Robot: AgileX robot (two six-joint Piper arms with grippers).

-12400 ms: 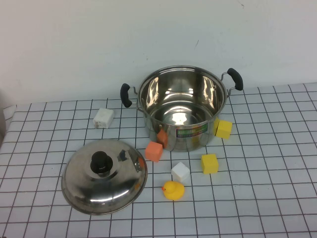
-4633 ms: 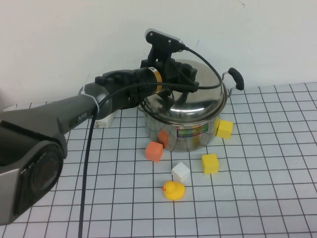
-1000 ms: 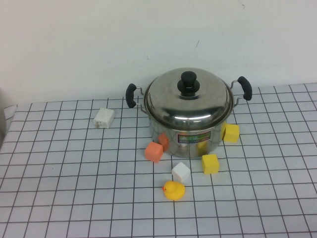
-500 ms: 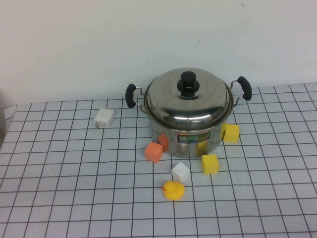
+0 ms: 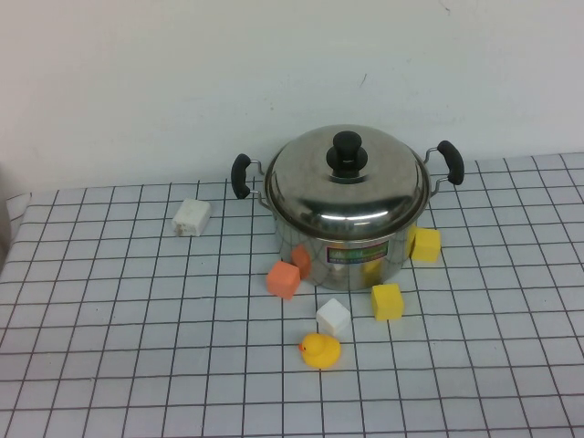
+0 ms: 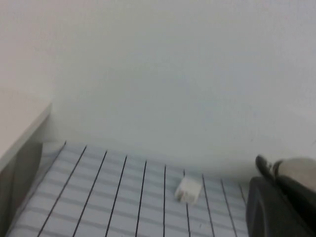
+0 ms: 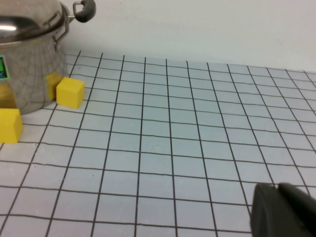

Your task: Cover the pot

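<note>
The steel pot (image 5: 351, 251) with two black side handles and a green-yellow label stands at the table's back middle. The domed steel lid (image 5: 351, 193) with its black knob (image 5: 347, 151) sits on the pot and covers it. Neither gripper shows in the high view. My left gripper (image 6: 281, 207) shows only in the left wrist view, shut and empty, with the pot (image 6: 296, 168) beyond it. My right gripper (image 7: 281, 212) shows only in the right wrist view, shut and empty above the grid cloth, well away from the pot (image 7: 24, 74).
Around the pot lie an orange block (image 5: 283, 279), a white block (image 5: 333, 317), two yellow blocks (image 5: 387, 301) (image 5: 425, 245) and a yellow duck (image 5: 319, 350). Another white block (image 5: 191, 217) lies to the left. A white wall stands behind.
The lid lay on the table at the front left, my left arm set it on the pot, then drew out of view. Nothing on the table has moved in the last second.
</note>
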